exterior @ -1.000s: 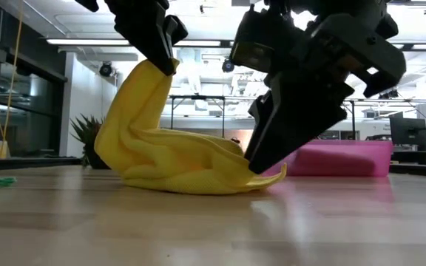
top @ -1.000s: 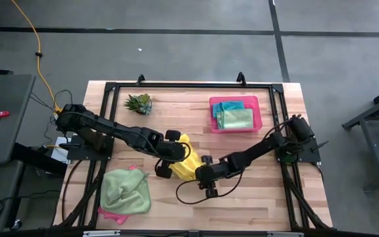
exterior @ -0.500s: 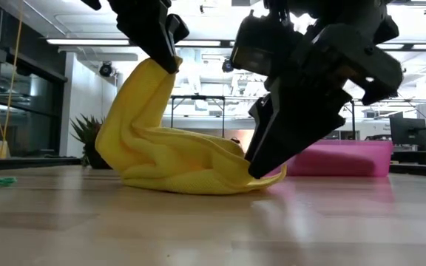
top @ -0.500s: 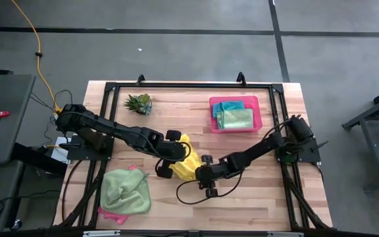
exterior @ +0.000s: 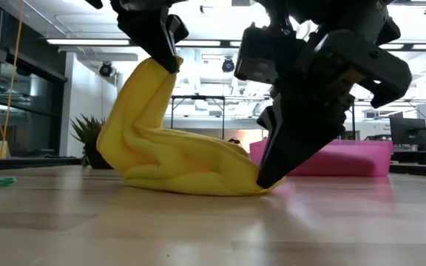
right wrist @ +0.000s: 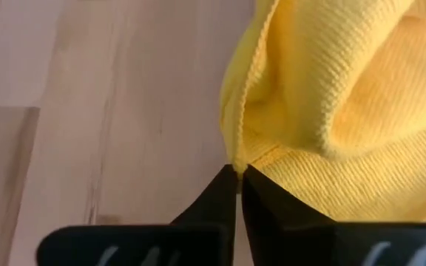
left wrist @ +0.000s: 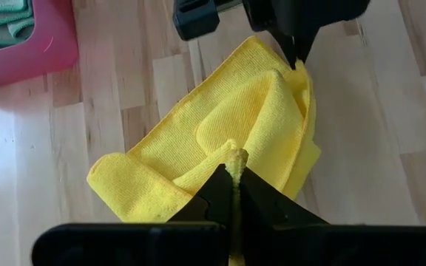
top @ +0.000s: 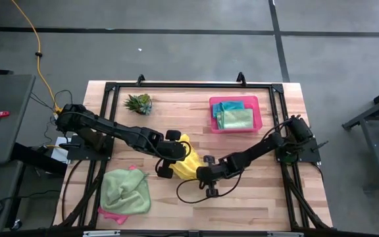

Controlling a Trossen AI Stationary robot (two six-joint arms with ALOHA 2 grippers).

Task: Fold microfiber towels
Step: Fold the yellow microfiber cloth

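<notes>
A yellow microfiber towel (top: pixel 185 162) lies crumpled at the table's middle, most of it resting on the wood (exterior: pixel 183 171). My left gripper (left wrist: pixel 233 168) is shut on one end, which rises in a steep column (exterior: pixel 143 96) above the heap. My right gripper (right wrist: pixel 239 174) is shut on the towel's low end at the table, on the heap's right side (exterior: pixel 266 179). The left wrist view shows the right gripper (left wrist: pixel 296 58) at the far side of the cloth. My left gripper pinches a corner or edge tip of the towel (left wrist: pixel 234 155) between its two fingers, slanting down from above. That end is lifted, and the cloth hangs from it down to the heap on the table. My right gripper pinches the towel's hemmed edge (right wrist: pixel 236 157) at a low corner, between its fingertips. The fingers slant down from the table's right side. The held part lies at the table surface (exterior: pixel 261 186), and the cloth behind it is slack.
A pink tray (top: pixel 255 122) at the far right holds folded teal and green towels. A small spiky plant (top: pixel 139 103) stands far left. A crumpled light green towel (top: pixel 125 191) lies over a pink one (top: pixel 112 214) near the front left edge.
My right gripper has shut on the towel's low corner at the table, after standing open around it, and has tipped slightly. The loose corner tip that stuck out past the fingers is now drawn in between them. The left gripper and the lifted end have kept still.
</notes>
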